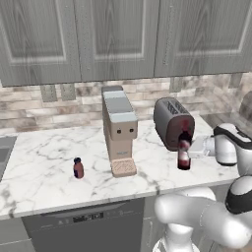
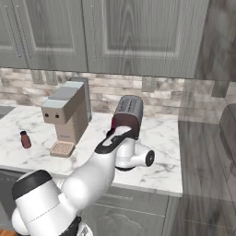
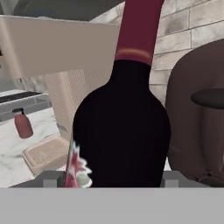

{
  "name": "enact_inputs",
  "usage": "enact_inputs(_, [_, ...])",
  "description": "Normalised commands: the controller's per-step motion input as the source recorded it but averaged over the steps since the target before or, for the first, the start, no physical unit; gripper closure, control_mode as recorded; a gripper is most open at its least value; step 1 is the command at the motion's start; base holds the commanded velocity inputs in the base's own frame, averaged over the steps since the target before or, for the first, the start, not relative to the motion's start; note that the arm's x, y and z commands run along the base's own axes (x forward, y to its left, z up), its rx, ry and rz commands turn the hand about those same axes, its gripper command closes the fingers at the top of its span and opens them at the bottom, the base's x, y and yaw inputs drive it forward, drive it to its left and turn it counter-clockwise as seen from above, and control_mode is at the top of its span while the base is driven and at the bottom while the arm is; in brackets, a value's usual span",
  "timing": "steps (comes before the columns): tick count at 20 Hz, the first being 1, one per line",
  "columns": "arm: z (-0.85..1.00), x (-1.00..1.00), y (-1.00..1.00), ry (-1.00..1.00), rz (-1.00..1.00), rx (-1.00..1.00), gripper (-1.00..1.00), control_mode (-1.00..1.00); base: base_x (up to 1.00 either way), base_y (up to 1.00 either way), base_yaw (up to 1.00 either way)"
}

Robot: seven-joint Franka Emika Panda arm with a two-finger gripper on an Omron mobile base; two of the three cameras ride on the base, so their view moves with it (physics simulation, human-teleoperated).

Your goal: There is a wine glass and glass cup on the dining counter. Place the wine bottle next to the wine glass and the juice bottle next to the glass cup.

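Gripper: we see it closed around the wine bottle, jaws partway in, one on each side of the lower body.
Grip view: in the hand view we see the wine bottle right against the camera, upright, a finger tip low on each side.
Wine bottle place: standing on the marble worktop, just in front of the toaster, right of the coffee machine.
Juice bottle: upright on the same worktop, left of the coffee machine, well apart from the gripper.
Arm pose: we see it rise from lower right in the left base view, wrist level, hand reaching left to the bottle.
Counts: we count one wine bottle, one juice bottle, one toaster, one coffee machine.
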Motion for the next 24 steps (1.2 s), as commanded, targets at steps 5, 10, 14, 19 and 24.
enact_inputs(5, [0.51,-0.40,0.22,0.03,0.01,0.00,1.00,-1.00,0.00,0.00,0.00])
enact_inputs(10, [0.54,-0.32,0.28,0.03,0.03,0.00,1.00,-1.00,0.00,0.00,0.00])
enact_inputs(14, [0.50,-0.29,0.36,0.00,0.02,-0.04,1.00,-1.00,0.00,0.00,0.00])
enact_inputs(19, [0.46,-0.27,0.32,0.00,0.00,-0.02,1.00,-1.00,0.00,0.00,0.00])
enact_inputs(24, [0.44,-0.30,0.20,0.00,0.00,0.01,1.00,-1.00,0.00,0.00,0.00])
